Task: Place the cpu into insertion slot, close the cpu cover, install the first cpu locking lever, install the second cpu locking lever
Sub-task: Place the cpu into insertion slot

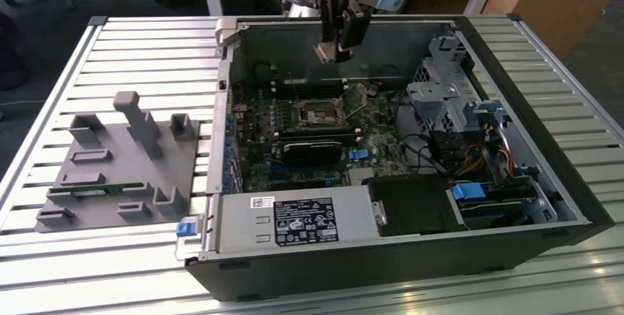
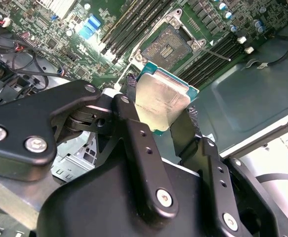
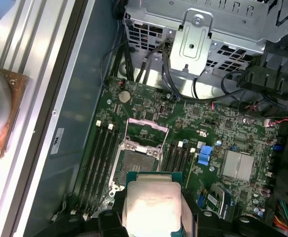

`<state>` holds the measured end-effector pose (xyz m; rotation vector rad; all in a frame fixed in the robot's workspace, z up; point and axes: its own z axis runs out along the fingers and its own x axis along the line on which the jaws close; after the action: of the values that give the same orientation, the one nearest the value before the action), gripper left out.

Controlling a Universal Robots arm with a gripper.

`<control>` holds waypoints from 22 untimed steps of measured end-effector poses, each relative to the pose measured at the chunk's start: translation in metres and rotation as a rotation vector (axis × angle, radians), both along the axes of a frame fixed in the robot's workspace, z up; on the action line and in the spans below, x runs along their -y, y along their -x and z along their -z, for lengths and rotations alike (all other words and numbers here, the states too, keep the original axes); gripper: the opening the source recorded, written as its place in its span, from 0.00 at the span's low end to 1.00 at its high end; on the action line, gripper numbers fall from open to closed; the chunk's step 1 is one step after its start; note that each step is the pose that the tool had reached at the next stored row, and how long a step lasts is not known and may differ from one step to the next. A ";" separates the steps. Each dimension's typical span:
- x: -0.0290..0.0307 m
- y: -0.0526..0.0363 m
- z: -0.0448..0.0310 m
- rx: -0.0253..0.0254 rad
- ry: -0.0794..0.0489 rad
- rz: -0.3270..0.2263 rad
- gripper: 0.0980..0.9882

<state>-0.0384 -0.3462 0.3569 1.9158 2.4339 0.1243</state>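
The cpu (image 2: 161, 101), a small square chip with a dull metallic top, is clamped by its edges in my gripper (image 2: 159, 111), which is shut on it. In the exterior view the gripper (image 1: 337, 44) hangs above the open computer case with the cpu (image 1: 322, 52) at its tip, well above the insertion slot (image 1: 320, 114). In the first wrist view the cpu (image 3: 151, 202) sits just short of the bare slot (image 3: 135, 165). The cpu cover (image 3: 148, 125) stands flipped open beyond the slot. A thin locking lever (image 2: 215, 53) is swung out beside the slot (image 2: 169, 47).
Memory slots (image 3: 102, 158) flank the socket. A metal drive cage (image 1: 443, 99) with cables stands on the exterior view's right, and a black box and a labelled grey power supply sit at the case front. A grey fixture (image 1: 117, 169) lies on the slatted table (image 1: 146, 44).
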 end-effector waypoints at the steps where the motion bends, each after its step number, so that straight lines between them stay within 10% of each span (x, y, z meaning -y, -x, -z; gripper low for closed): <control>1: 0.0000 0.0000 0.0003 0.0000 0.000 0.000 0.48; 22: 0.0000 0.0000 0.0061 0.0000 0.000 0.001 0.48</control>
<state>-0.0384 -0.3462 0.3508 1.9167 2.4332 0.1243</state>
